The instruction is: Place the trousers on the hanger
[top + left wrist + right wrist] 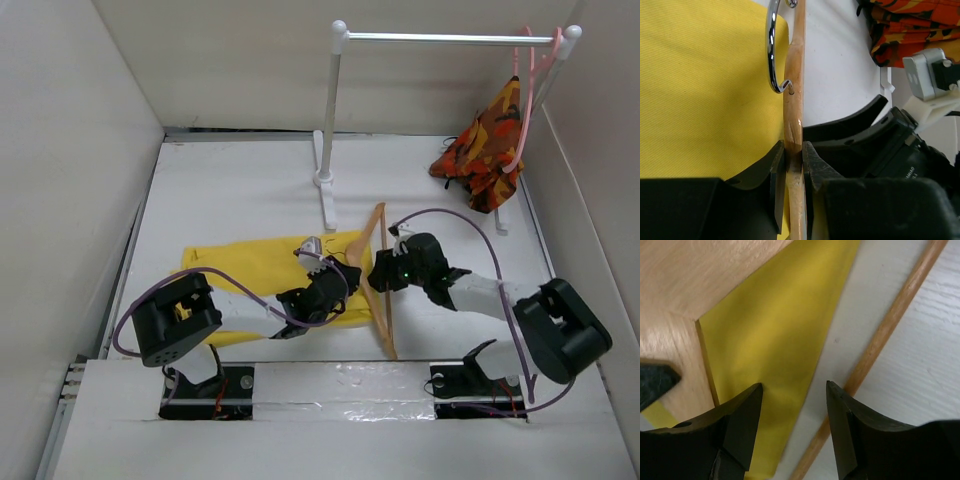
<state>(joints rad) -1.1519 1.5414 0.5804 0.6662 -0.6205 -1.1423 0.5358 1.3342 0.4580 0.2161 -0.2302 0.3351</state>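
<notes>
Trousers, likely soft, limp and light, are lying spread on the counter, one edge under the stiff wooden hanger. The hanger's arm is being clamped by the left gripper. The right gripper is opening over the cloth edge, probably the best place to pinch.

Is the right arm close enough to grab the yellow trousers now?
Probably yes. The right gripper is opening just above the trousers' edge, with nothing between them. The hanger's thin rod runs under one finger, likely in the way.
</notes>
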